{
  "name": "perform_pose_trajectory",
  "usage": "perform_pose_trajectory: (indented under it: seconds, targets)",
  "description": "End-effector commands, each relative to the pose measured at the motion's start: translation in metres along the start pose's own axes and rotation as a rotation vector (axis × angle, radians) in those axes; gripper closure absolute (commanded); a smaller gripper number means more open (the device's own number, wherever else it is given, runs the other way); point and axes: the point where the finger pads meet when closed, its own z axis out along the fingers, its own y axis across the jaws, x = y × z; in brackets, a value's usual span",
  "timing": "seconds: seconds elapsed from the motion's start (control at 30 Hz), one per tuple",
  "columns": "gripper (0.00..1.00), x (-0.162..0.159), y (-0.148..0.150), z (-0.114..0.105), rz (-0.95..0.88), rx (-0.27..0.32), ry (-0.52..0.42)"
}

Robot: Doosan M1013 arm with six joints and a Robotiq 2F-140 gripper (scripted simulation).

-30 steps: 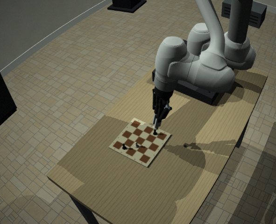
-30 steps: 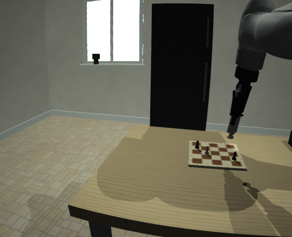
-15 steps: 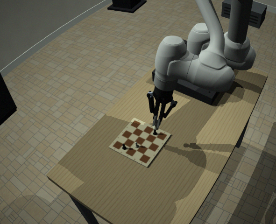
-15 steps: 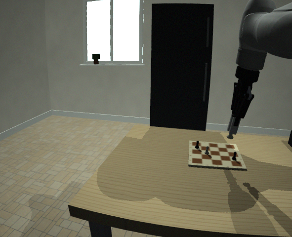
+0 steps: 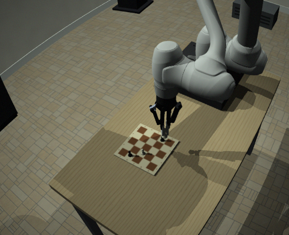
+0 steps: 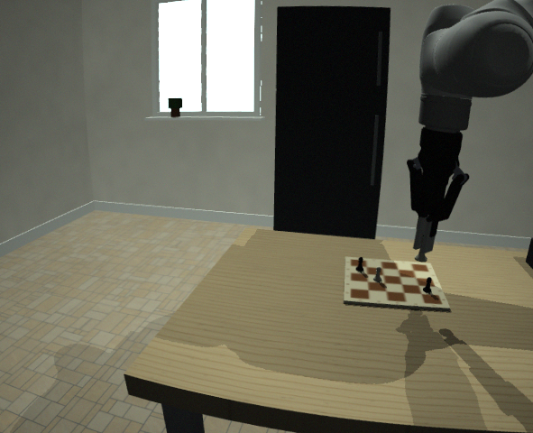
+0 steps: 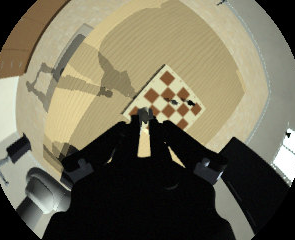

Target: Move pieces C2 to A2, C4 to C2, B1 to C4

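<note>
Gripper (image 5: 164, 136) pinching a small pale piece (image 5: 164, 136) betw. its fingertips, fingers nearly together around it. In the exterior view the same gripper (image 6: 421, 253) hangs w/ the piece (image 6: 421, 256) at its tip, lifted clear above the board's far edge, not touching any square.

Arm pose: big grey elbow/wrist housing (image 5: 189, 73) sits over the table's far end, last link pointing straight down, black gripper linkages splayed in a V, fingers vertical. From the top view the tips are over the board (image 5: 121, 152) near its far right corner; can't read the edge letters, so can't say which square.

Wrist view: dark gripper body fills the lower half, fingers converge toward the board's near edge (image 7: 138, 102), pale piece just visible between them.

Count on the board: 3 pieces standing upright in the exterior view — 2 black pawns and 1 grey piece. Black pawn (image 6: 359, 264) at the far left corner, grey piece (image 6: 377, 274) just beside it toward the middle, second black pawn (image 6: 427, 285) on the near right side. Top view shows the left black pawn (image 5: 129, 153) and grey piece (image 5: 143, 152) clearly; a dark piece (image 5: 162, 139) sits right by the fingertips. Plus 1 held piece: 4 total.

Board lies flat on a wooden table (image 5: 114, 202), well apart from the arm's black base block (image 5: 225, 103).
</note>
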Motion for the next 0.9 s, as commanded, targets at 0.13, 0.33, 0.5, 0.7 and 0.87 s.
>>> perform_pose_trajectory:
  seconds: [0.13, 0.33, 0.5, 0.7, 0.87]
  targets:
    - [1.00, 0.000, -0.001, 0.031, -0.052, 0.047, 0.011]
    - [1.00, 0.001, -0.002, 0.060, -0.052, 0.047, 0.011]
    - [1.00, 0.001, -0.003, 0.076, -0.052, 0.047, 0.011]
    - [1.00, 0.001, -0.003, 0.082, -0.052, 0.047, 0.011]
    - [1.00, 0.001, -0.003, 0.083, -0.052, 0.047, 0.011]
